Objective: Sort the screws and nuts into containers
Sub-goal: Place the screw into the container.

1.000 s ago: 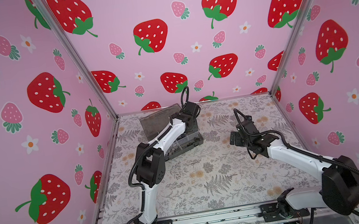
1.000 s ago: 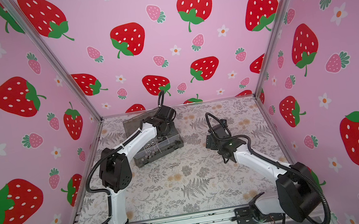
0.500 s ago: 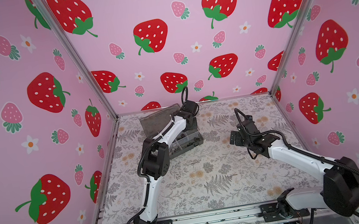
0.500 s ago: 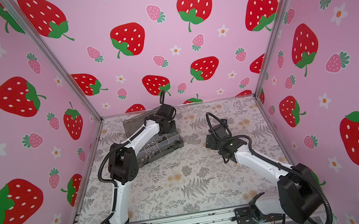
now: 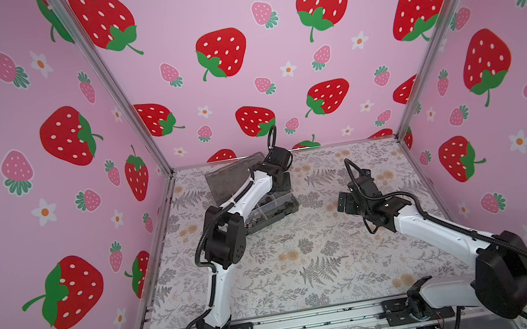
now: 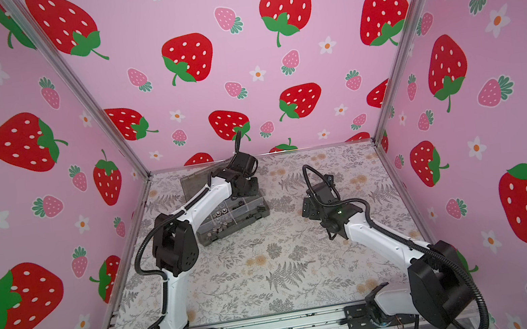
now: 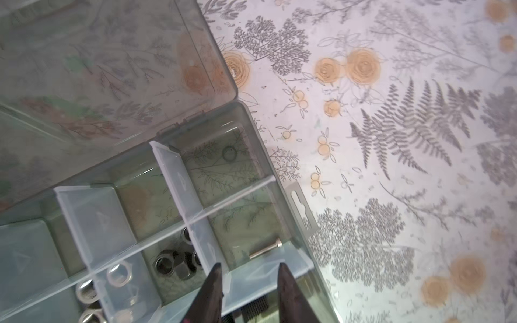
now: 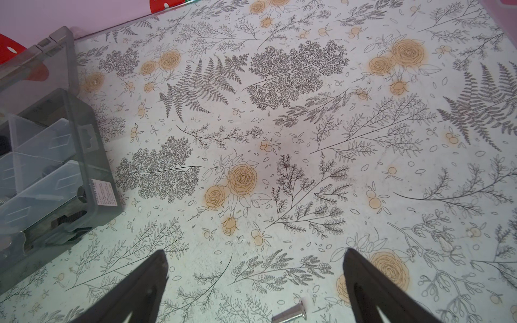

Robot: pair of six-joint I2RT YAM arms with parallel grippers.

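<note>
Broadly, the floral worktop (image 5: 308, 282) carries the open organiser box (image 5: 277, 216). Its end compartment sits under the left tool (image 7: 249, 265), narrowly parted and empty; the right tool (image 8: 254, 251) gapes wide above the worktop. Black nuts (image 7: 170, 265) fill one compartment, a silver screw (image 7: 265, 249) lies in the next, and a loose screw (image 8: 289, 316) lies on the worktop.

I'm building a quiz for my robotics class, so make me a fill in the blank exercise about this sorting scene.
The lid of the organiser box is ____.
The left tool, jaws apart and empty, hangs over the ____.
Near the right tool, a silver screw lies on the ____.
Missing words: open; organiser box; table.
</note>
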